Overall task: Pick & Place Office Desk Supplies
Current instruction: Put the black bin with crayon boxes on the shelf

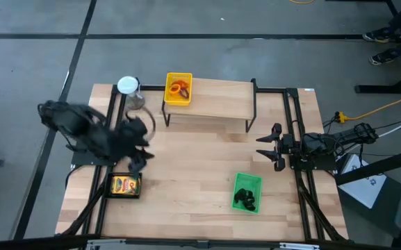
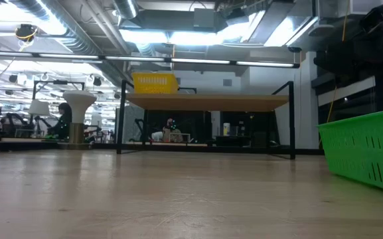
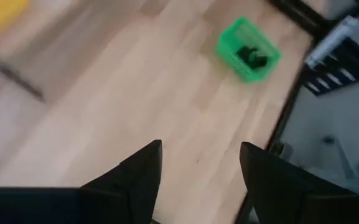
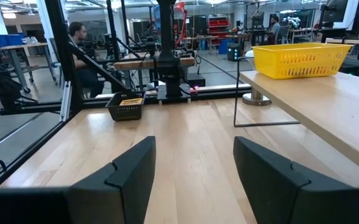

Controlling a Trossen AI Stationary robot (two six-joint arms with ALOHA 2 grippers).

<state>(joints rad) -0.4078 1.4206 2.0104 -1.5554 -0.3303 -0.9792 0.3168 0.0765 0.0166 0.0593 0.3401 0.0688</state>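
Observation:
A yellow printed box lies in the black tray at the table's near left; it also shows in the right wrist view. Small black clips lie in the green tray; they also show in the left wrist view. Orange rings lie in the yellow tray on the raised shelf. My left gripper hangs open and empty above the table, just beyond the black tray; its wrist view shows the gap. My right gripper is open and empty at the table's right.
A wooden shelf on black legs spans the table's far side. A grey cylinder with a white round top stands at the far left. Black frame rails run along both sides. Bare wood lies between the black and green trays.

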